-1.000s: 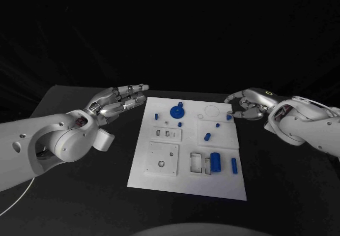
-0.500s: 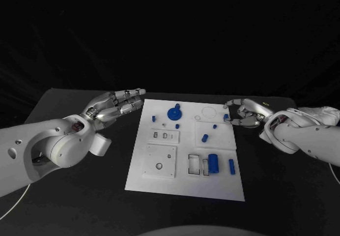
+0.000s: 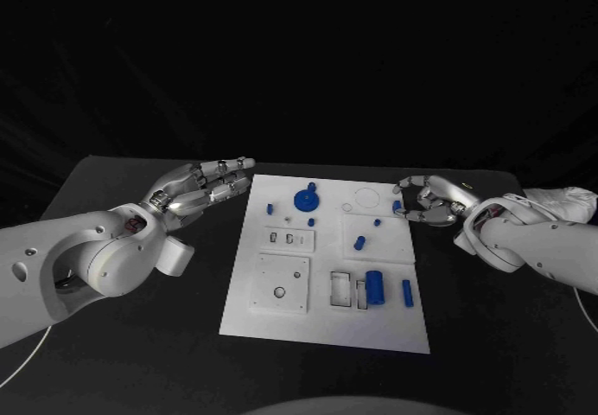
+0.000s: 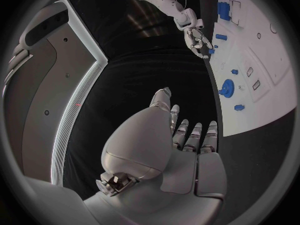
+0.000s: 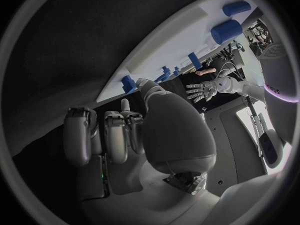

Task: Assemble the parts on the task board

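Clearly the right robot hand point(image 3: 428, 201) is the one at work: it hovers at the far right edge of the white board point(image 3: 327, 328), fingers curled in toward a small blue peg point(image 3: 397, 207) standing just beside its fingertips. Whether it already pinches that peg I cannot tell; in the right wrist view the curled fingers point(image 5: 115, 135) lie close to a blue piece point(image 5: 128, 83) at the board's rim, but contact is hidden. To do this step well, I judge the hand should settle its fingertips squarely on both sides of the peg before lifting, keep the peg upright, and carry it low over the board toward whichever hole it fits, since a tilted peg would jam at the hole's mouth. The right wrist is angled inward, forearm coming across the worktop point(image 3: 112, 346) from the side. Farther out from this hand, toward the board's middle, sit a blue gear point(image 3: 305, 201), several small blue studs, and nearer the robot a fat blue cylinder point(image 3: 375, 287) beside a slimmer blue pin point(image 3: 406, 292). Across the board, well apart, the left robot hand point(image 3: 200, 188) floats open and empty just off the opposite edge, fingers stretched together and palm turned partly upward, touching nothing.
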Motion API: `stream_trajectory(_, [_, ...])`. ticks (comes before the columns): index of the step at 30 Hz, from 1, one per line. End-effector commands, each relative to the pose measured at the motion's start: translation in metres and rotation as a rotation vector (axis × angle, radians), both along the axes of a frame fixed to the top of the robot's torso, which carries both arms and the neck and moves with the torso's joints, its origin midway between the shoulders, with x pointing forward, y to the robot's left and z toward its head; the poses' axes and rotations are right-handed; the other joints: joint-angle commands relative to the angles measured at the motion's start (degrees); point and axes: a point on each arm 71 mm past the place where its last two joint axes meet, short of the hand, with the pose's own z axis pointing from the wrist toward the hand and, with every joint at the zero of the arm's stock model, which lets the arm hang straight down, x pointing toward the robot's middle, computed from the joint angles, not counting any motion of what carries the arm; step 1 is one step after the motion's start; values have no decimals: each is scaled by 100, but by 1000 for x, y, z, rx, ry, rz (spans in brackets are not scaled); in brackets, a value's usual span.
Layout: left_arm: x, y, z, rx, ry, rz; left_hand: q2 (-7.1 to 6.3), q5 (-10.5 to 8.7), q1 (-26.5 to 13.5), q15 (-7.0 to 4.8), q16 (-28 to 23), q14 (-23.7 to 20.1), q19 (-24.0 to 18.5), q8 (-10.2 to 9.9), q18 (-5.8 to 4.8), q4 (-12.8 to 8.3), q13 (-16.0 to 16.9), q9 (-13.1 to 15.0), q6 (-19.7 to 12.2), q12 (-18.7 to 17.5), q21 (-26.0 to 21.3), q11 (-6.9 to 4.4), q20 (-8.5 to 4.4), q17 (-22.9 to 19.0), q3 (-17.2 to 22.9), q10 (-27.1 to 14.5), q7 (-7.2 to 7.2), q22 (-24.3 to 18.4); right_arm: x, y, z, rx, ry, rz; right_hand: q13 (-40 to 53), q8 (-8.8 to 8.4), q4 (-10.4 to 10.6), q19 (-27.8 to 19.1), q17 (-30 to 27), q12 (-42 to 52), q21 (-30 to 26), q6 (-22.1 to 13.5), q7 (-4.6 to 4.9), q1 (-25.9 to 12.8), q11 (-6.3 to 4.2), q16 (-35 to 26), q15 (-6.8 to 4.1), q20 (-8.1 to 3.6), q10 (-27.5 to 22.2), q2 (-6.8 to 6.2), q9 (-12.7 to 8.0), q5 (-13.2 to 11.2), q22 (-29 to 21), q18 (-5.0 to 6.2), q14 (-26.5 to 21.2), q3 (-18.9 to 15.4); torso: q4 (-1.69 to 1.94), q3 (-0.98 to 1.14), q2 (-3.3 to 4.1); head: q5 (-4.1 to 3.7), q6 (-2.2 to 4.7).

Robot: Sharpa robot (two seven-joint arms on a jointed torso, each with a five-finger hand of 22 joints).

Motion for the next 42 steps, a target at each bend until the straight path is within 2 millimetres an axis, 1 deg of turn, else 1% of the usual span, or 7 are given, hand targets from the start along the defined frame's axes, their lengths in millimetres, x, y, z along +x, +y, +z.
stream_trajectory(1, [-1, -2, 1, -11, -9, -21, -10, 30, 40, 7, 24, 37, 26, 10, 10, -38, 9, 4, 2, 9, 24, 13, -7, 10, 6, 17, 22, 9, 0, 2, -2, 7, 13, 21, 1507, 162, 27, 1, 1508, 21, -16, 48, -1, 60, 44, 19, 38, 24, 596, -18, 84, 47, 1203, 17, 586, 11, 3, 0, 4, 6, -4])
stream_trajectory(6, [-1, -1, 1, -11, -8, -21, -9, 30, 43, 8, 24, 37, 27, 9, 9, -41, 9, 4, -1, 8, 25, 14, -7, 10, 8, 16, 22, 9, 0, 3, -3, 7, 14, 24, 1507, 569, 24, -7, 1508, 21, -25, 55, -15, 101, 35, 19, 30, 18, 596, -6, 316, 159, 1200, 20, 586, 34, 6, -2, -1, 8, -17])
stream_trajectory(13, [-1, -1, 1, -10, -7, -21, -7, 31, 51, 10, 23, 36, 29, 6, 8, -50, 9, 3, -10, 7, 26, 15, -7, 9, 13, 15, 24, 9, 1, 4, -4, 5, 17, 25, 1507, 938, 24, -7, 1508, 21, -25, 107, -29, 125, 23, 19, 22, 11, 596, 7, 522, 254, 1200, 20, 586, 62, 5, -3, 3, 12, -21])
stream_trajectory(16, [-1, -1, 1, -10, -7, -21, -7, 31, 51, 10, 23, 36, 29, 6, 8, -50, 9, 3, -10, 7, 26, 15, -7, 9, 13, 15, 24, 9, 1, 4, -5, 3, 19, 24, 1507, 1006, 20, -10, 1508, 21, -29, 118, -34, 137, 20, 19, 18, 10, 596, 10, 559, 302, 1198, 21, 586, 77, 6, -3, 3, 13, -26])
stream_trajectory(26, [-1, -1, 1, -10, -6, -21, -7, 31, 51, 10, 23, 36, 29, 6, 8, -50, 9, 3, -10, 7, 26, 15, -7, 9, 13, 15, 24, 9, 2, 4, -6, -5, 26, 21, 1507, 1032, 11, -23, 1508, 21, -46, 11, -34, 165, 18, 19, 13, 6, 596, -8, 571, 420, 1192, 25, 586, 122, 1, -2, 1, 20, -42])
stream_trajectory(34, [-1, -1, 1, -9, -5, -22, -7, 31, 51, 10, 23, 36, 29, 6, 8, -50, 9, 3, -10, 7, 26, 15, -7, 9, 13, 15, 24, 9, 2, 3, -6, -9, 34, 20, 1507, 694, 69, -50, 1497, 21, -83, -355, -12, 153, 35, 8, 24, 13, 596, -95, 230, 384, 1180, 33, 578, 227, 1, -3, 2, 16, -48])
stream_trajectory(42, [-1, -1, 0, -9, -3, -22, -7, 31, 51, 10, 23, 36, 29, 6, 8, -50, 9, 3, -10, 7, 26, 15, -7, 9, 13, 15, 24, 9, 2, 2, -7, -15, 40, 19, 1507, 658, 65, -54, 1493, 21, -89, -365, -12, 167, 34, 5, 25, 14, 596, -104, 172, 371, 1178, 34, 574, 247, 3, -1, 0, 10, -53])
